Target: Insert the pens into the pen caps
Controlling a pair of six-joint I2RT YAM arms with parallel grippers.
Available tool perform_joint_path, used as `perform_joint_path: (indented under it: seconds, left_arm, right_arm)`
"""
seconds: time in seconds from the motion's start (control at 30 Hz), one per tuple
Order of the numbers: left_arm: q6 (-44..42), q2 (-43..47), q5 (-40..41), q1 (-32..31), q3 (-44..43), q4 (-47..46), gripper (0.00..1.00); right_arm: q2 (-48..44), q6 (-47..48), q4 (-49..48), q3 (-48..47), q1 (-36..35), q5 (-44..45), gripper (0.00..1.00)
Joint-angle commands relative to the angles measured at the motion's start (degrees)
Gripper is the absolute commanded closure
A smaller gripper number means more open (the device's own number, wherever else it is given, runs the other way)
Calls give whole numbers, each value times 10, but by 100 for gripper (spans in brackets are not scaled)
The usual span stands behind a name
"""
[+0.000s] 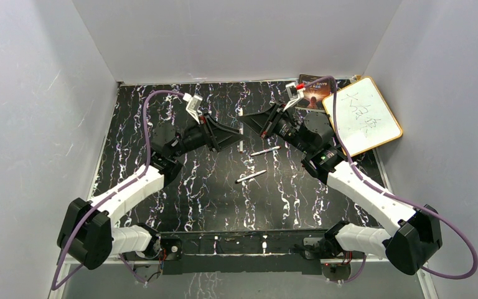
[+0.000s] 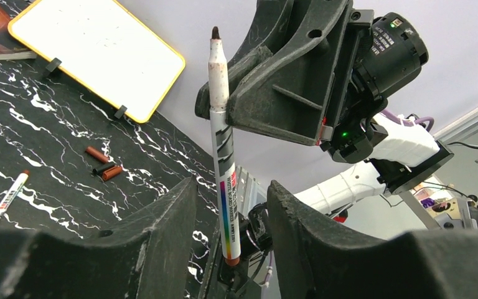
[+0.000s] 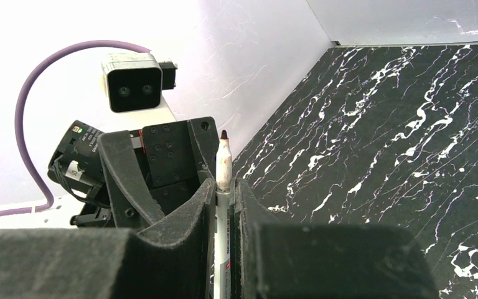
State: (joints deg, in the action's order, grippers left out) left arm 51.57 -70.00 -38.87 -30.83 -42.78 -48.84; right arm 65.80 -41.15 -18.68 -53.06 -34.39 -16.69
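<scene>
Right tool (image 3: 224, 190) — pinching upright pen (image 3: 224, 163) | left tool (image 2: 231, 205) — part-open, straddling that pen

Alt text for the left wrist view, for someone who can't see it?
The right gripper clamps a white pen upright, dark tip up, its lower end between the open fingers of the left gripper. Three loose caps and another pen lie on the table beyond.

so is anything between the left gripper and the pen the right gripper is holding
nothing visible. the pen already stands inside the left gripper, in the open gap and touching neither finger. the right gripper is clamped on it higher up.
</scene>
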Motion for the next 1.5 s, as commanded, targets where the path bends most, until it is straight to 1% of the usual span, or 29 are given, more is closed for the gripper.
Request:
perform_joint_path:
  seconds: [0.0,0.17,0.37,0.7,0.77,0.8,0.83,0.97,1.07,1.13,1.17,1.2,1.23,1.27,1.33,1.43,1.47]
  left_arm:
    - [-2,-2,-9,-6,-24,-21,58]
    - [10,-4,-9,-11,-22,-37,60]
    - [11,-6,-6,-12,-30,-34,67]
    - [27,-18,-11,-13,-35,-34,87]
    - [28,-18,-11,-13,-33,-37,93]
    - [27,-17,-12,-13,-33,-34,98]
    - [23,-15,-13,-13,-35,-30,100]
    - [-1,-3,-19,-12,-45,1,100]
    - [-27,4,-42,-13,-58,31,100]
    - [-59,5,-57,-13,-74,76,100]
    - [-84,7,-61,-12,-86,111,100]
    - [-108,9,-63,-12,-98,145,100]
    - [-137,11,-62,-13,-111,187,100]
    - [-168,12,-53,-13,-127,238,100]
    - [-237,10,-11,-12,-165,348,100]
    - [-324,4,60,-12,-205,479,100]
    - [-343,2,83,-12,-213,507,100]
  right_arm:
    - [-11,-6,-41,-20,-1,-7,100]
    - [-14,-5,-39,-19,-1,-7,100]
    - [-15,-10,-46,-11,-1,-8,100]
    - [-30,-1,-32,-9,-1,6,100]
    - [-33,-1,-30,-7,-1,6,100]
    - [-36,1,-28,-6,-1,7,100]
    - [-40,2,-26,-4,-1,9,100]
    - [-53,14,-4,-2,-1,21,100]
    - [-64,26,14,-2,-1,30,100]
    - [-69,37,33,-8,-1,34,100]
    - [-72,44,43,-10,-1,38,96]
    - [-77,53,58,-12,-1,44,82]
    - [-83,58,66,-14,-1,55,73]
    - [-92,65,84,-14,-1,69,66]
    - [-117,75,119,-11,-1,116,54]
    - [-148,85,180,0,-1,207,32]
    - [-160,91,196,9,-1,244,29]
